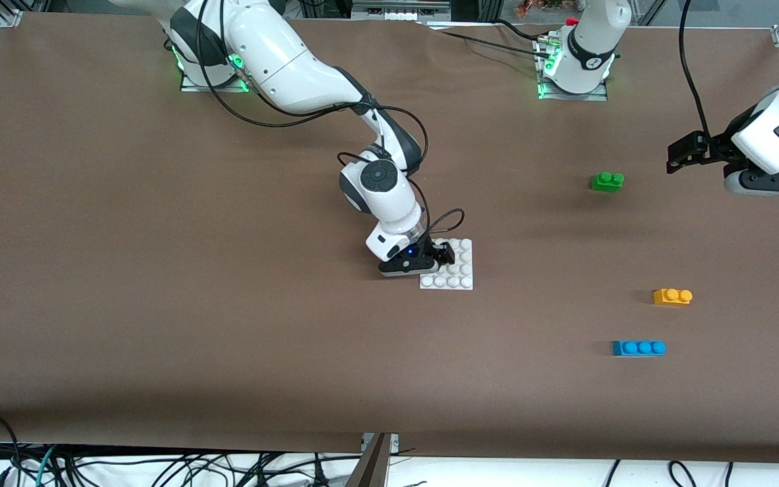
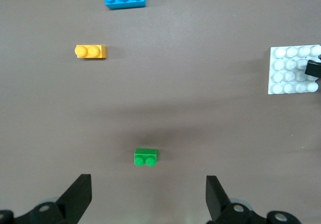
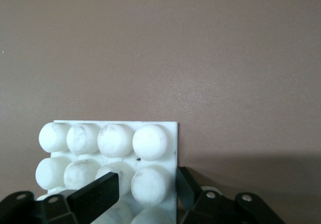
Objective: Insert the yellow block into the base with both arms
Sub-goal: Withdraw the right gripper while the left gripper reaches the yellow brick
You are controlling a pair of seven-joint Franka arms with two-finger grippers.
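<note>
Part of the base [image 1: 458, 272] is covered in the front view by the right gripper [image 1: 438, 256], and the right wrist view cuts off the plate's lower rows, so only about two rows of its studs show clearly there. In that wrist view one black finger [image 3: 95, 198] lies over the studs and the other sits against the plate's edge (so it's not pinching the edge row of studs, fingers about half open around it). The base lies flat on the brown table [image 1: 159, 270] near the middle. The left gripper [image 1: 690, 152] only partly shows at the frame's edge in the front view, hanging in the air over the left arm's end of the table; its wrist view shows both fingers [image 2: 77, 196] spread wide with nothing between them, that arm just waiting. The yellow block [image 1: 673, 296] sits alone on the table toward the left arm's end, well apart from the base, untouched. The green brick [image 1: 607, 181] lies farther from the front camera than it, and the blue brick [image 1: 639, 348] nearer.
</note>
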